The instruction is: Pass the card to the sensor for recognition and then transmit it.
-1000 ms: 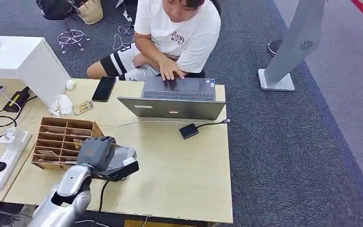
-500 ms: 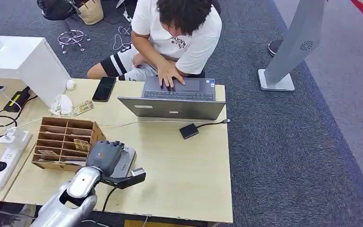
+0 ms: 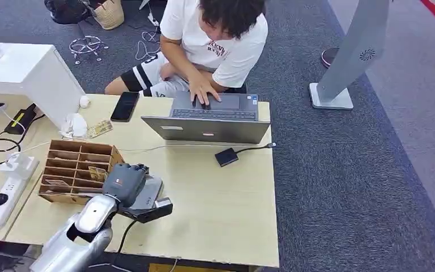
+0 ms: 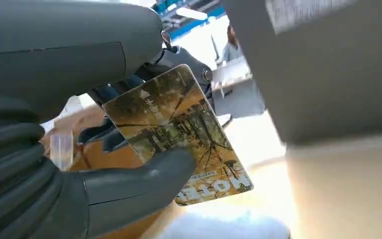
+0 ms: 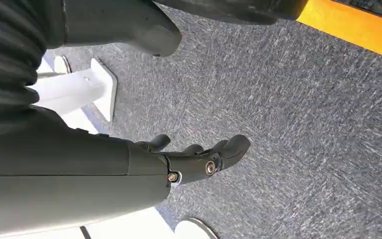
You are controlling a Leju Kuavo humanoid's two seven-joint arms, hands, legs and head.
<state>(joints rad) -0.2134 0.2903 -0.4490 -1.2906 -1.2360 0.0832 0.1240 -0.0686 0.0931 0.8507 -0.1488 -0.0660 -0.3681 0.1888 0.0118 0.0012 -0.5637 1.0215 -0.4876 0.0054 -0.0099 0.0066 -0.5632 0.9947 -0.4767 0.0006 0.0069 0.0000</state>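
One card (image 4: 179, 144) pinched in left robot hand (image 3: 126, 182), wooden organizer (image 3: 73, 170) beside, laptop (image 3: 209, 120) beyond.

silver arm (image 3: 85, 226), grey ribbed cover (image 4: 15, 169), dark fingers (image 5: 214, 154)

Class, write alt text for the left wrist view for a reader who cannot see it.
The robot's left hand pinches a card printed with a brownish tree scene between its thick grey thumb and darker fingers. A blurred grey slab fills the space beyond, above a pale tabletop.
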